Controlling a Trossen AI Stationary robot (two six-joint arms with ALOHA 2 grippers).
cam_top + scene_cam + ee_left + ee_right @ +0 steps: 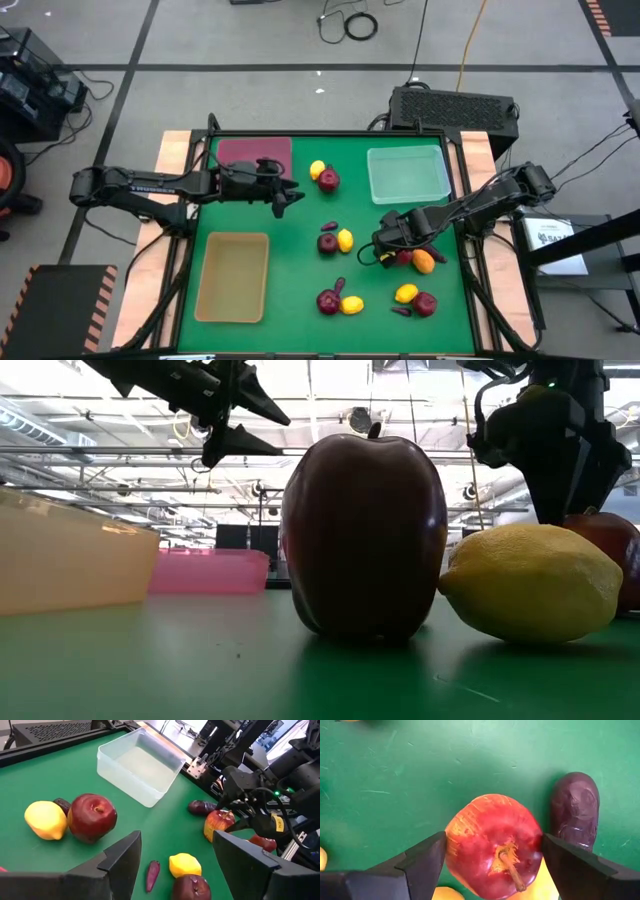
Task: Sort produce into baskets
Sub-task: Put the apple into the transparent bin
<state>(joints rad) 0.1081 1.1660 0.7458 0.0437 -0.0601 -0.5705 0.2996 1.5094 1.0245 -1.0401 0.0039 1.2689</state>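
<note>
My right gripper [392, 250] is down at the table's right side, open around a red apple [492, 845]. A dark purple vegetable [575, 810] lies beside the apple, and the orange fruit [423, 262] lies just next to it. My left gripper [290, 195] is open and empty in the air beside the maroon tray [255, 152]. The clear tray [408, 172] stands at the far right and the tan tray [233, 277] at the near left. Apples, lemons and purple vegetables lie scattered on the green mat. My right gripper has the red apple between its two fingers, one finger [427, 857] at each of two opposite sides [454, 837] of the apple's round body. The fingers come from above, pointing down. The apple is upright, stem up. It is on the mat.
A lemon [318, 170] and an apple [329, 180] lie between the far trays. An apple [327, 243] and a lemon [345, 239] lie mid-table. Near the front edge are an apple [327, 301], a lemon [351, 305], another lemon [406, 293] and another apple [426, 303].
</note>
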